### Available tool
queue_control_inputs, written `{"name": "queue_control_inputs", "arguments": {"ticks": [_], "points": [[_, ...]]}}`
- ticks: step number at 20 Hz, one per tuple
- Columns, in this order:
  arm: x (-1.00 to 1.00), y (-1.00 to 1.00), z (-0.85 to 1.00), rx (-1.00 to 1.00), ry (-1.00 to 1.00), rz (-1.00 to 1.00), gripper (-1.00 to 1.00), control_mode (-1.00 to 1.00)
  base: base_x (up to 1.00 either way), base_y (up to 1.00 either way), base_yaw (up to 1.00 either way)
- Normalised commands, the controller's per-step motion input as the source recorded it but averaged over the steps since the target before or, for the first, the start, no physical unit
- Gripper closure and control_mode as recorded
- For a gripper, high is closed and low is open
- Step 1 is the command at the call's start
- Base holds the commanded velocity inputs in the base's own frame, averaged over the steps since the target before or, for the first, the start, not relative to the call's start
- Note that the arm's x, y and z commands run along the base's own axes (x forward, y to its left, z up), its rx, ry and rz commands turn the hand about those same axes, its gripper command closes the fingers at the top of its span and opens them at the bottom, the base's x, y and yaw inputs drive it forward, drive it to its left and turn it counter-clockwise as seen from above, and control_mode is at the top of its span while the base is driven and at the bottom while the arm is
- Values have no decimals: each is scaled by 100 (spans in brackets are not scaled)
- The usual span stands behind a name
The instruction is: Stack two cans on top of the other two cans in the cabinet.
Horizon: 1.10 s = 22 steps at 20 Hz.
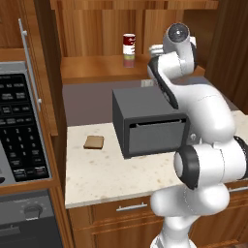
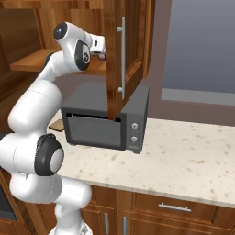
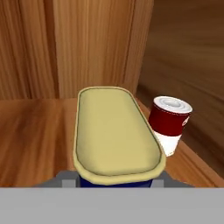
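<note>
Currently the arm reaches up into the cabinet (image 1: 97, 29), its hand at shelf level toward the right side of the opening. Seen from the hand, a dark blue can (image 3: 116, 131) with a pale yellow top sits immediately in front of the camera, low in the frame and very close. Whether the claw is clamped on this can or merely next to it cannot be told; the finger tips are hidden behind it and the gap is not visible.

A red-and-white can (image 3: 169, 124) stands upright on the wooden shelf just to the right of the blue can in the hand view, near the cabinet's right wall. The two appear close but apart.

On the left base view, a second red-and-white can (image 1: 129, 44) rests on top of a yellowish and pinkish-red can (image 1: 129, 61) on the shelf, left of the hand, against the back panels. The stack looks upright.

Below the cabinet, a dark grey oven (image 1: 150, 126) sits on the speckled counter (image 1: 97, 179). A small brown slice (image 1: 93, 142) lies flat on the counter to the oven's left, apart from it. A cabinet door (image 2: 123, 59) hangs open above the oven
</note>
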Motion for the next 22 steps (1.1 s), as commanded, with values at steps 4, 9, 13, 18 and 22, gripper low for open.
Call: {"name": "queue_control_inputs", "arguments": {"ticks": [4,9,13,18,22], "points": [[-29,-20,31,0,-3,-23,100,-100,0,0,0],[-22,-20,24,0,-7,-16,100,-100,0,0,0],[-6,-9,19,0,-12,-10,100,-100,0,0,0],[-4,-10,13,0,-12,-10,100,-100,0,0,0],[-7,-9,15,0,-2,-10,100,-100,0,0,0]]}}
